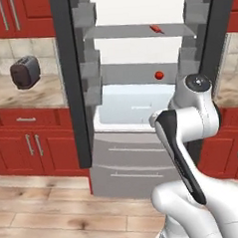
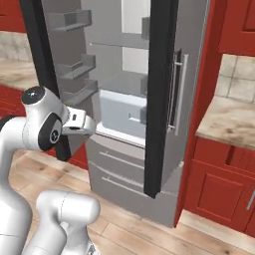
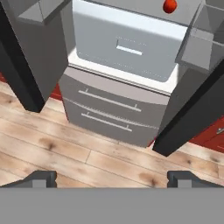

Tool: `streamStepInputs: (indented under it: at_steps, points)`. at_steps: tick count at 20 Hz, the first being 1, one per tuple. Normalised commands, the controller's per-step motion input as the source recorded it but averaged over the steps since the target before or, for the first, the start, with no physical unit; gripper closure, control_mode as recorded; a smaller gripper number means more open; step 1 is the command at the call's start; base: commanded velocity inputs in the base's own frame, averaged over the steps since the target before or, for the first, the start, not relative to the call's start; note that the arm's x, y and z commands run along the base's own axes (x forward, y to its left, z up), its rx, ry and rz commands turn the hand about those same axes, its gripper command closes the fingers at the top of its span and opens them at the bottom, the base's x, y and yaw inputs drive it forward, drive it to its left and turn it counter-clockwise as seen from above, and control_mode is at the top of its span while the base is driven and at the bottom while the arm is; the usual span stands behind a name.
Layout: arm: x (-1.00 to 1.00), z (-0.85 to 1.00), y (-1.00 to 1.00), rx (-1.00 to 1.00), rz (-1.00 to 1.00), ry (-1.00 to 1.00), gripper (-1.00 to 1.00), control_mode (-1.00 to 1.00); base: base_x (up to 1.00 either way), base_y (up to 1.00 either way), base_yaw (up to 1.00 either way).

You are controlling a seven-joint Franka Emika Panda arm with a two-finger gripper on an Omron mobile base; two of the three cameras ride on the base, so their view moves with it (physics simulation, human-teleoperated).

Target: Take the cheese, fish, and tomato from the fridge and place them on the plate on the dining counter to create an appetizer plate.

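Fridge [image 1: 139, 90] open (both doors), tomato [image 1: 159, 75] below fish [image 1: 156, 29]

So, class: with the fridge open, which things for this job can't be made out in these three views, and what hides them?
- Cheese: not seen beside the fish or tomato; the fridge top is cut off by the frame in the left base view.
- Fish and tomato, right base view: hidden behind the door.
- Gripper, hand view: fingertips in view at the bottom.
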Motion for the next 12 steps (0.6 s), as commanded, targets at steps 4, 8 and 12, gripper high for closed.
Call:
streamStepInputs:
  at_steps: [4,8,12]
  points:
    - [0.0,0.0,0.0,0.0,0.0,0.0,-1.0,1.0,0.07,0.45,-0.49]
    - [0.0,0.0,0.0,0.0,0.0,0.0,-1.0,1.0,0.03,0.45,-0.46]
    - [0.0,0.0,0.0,0.0,0.0,0.0,-1.0,1.0,0.18,0.74,-0.43]
